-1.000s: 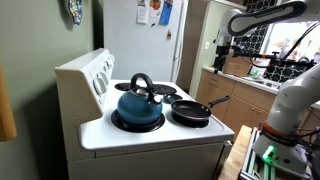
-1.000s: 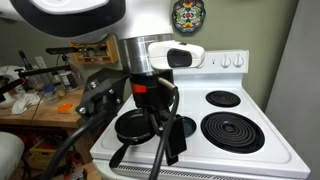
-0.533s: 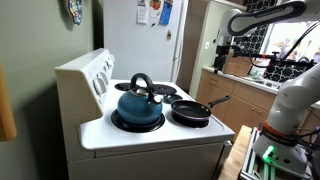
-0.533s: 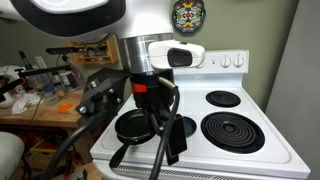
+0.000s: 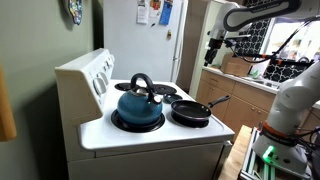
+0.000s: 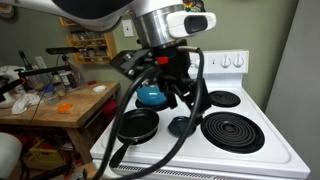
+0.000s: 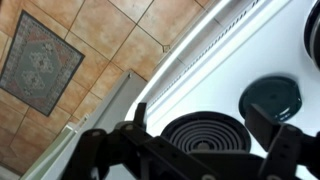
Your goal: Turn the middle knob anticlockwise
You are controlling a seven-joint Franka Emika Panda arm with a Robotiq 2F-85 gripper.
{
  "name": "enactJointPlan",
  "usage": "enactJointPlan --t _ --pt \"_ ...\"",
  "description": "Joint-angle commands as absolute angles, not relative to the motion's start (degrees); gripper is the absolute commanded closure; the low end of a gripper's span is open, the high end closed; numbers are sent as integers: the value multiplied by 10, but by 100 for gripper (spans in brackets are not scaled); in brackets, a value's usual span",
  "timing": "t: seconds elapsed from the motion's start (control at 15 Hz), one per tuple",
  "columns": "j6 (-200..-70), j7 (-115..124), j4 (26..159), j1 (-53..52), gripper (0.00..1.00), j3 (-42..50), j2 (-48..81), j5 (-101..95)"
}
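A row of small white dials [image 5: 101, 74] runs along the white stove's back panel [image 5: 80, 75]. The middle knob is among them, but it is too small to single out. In an exterior view two dials [image 6: 232, 61] show at the panel's end, and the arm hides the others. My gripper [image 6: 182, 92] hangs above the cooktop, well short of the dials. It also shows far from the stove in an exterior view [image 5: 213, 45]. In the wrist view the gripper [image 7: 205, 128] is open and empty over a coil burner [image 7: 205, 132].
A blue kettle [image 5: 138, 104] stands on a burner below the dials, and a black frying pan [image 5: 191, 111] sits beside it. Two bare coil burners [image 6: 232, 131] lie on the other side. A wooden table [image 6: 50, 108] stands beside the stove. Tiled floor with a rug [image 7: 40, 60] lies below.
The arm has risen and swung toward the stove's back. It uncovered the kettle and pan in one exterior view, and the gripper shifted toward the stove in the other.
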State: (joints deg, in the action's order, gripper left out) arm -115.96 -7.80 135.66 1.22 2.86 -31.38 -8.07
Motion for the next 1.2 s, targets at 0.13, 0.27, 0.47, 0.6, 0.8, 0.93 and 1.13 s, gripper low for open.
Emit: enactJointPlan --t 0.13,0.27,0.47,0.6,0.8,0.93,1.13 --pt "-1186 -115 1215 -48 0 27 -181 18" --pt "-1162 -117 1165 -64 0 24 -133 81" --pt "-1185 -108 1175 -56 0 7 -139 87" --pt "-1184 -109 1143 -60 0 1 -105 105" --pt "-1185 -111 1132 -59 0 1 -93 108" --pt "-1184 -112 1130 -59 0 1 -93 108" --pt "-1222 -138 1108 -68 0 -2 -60 142"
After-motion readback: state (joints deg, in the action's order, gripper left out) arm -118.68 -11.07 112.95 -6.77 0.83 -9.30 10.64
